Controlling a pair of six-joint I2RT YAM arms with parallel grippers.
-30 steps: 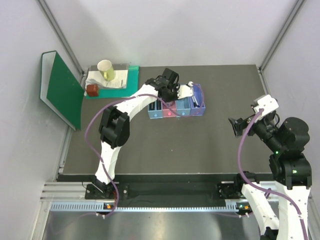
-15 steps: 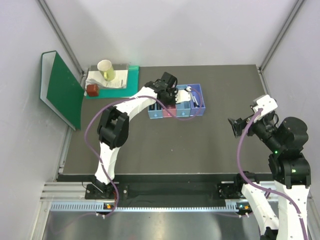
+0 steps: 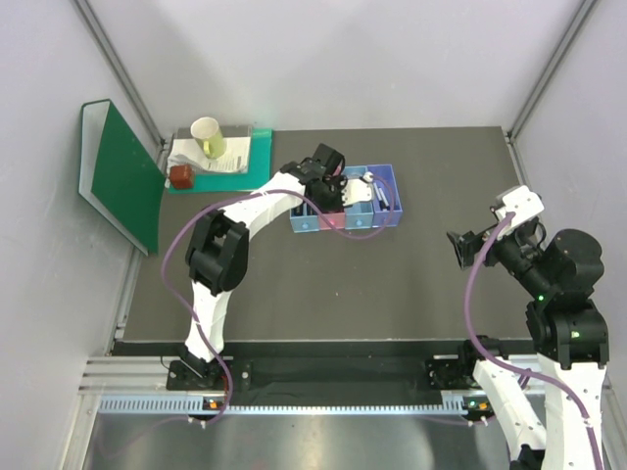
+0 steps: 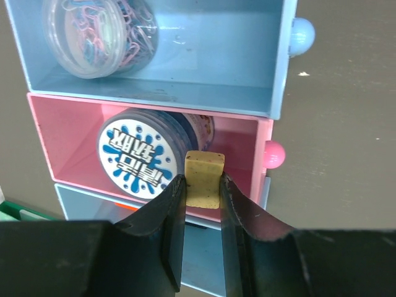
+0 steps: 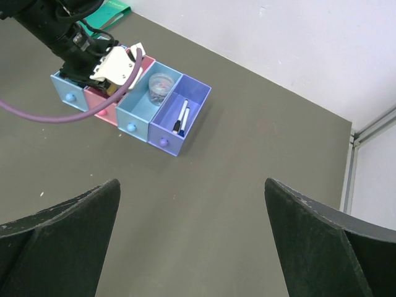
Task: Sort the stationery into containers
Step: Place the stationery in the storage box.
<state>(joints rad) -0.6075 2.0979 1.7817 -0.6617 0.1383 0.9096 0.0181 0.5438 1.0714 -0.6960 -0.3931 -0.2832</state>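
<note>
pinching the tiny tan block (image 4: 204,179) in my left gripper (image 4: 202,189) over the pink bin (image 4: 244,145), four o'clock of the tin (image 4: 137,162), to drop it alongside; right gripper (image 5: 195,207) hangs wide open.

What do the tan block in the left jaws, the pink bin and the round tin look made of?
Tan block: matte, slightly grainy faces; looks like eraser rubber or cork, can't tell which.
Pink bin: moulded plastic, smooth semi-gloss, soft highlights on thin walls.
Round tin: glossy printed lid with a dark rim; probably metal, though plastic is possible.
</note>
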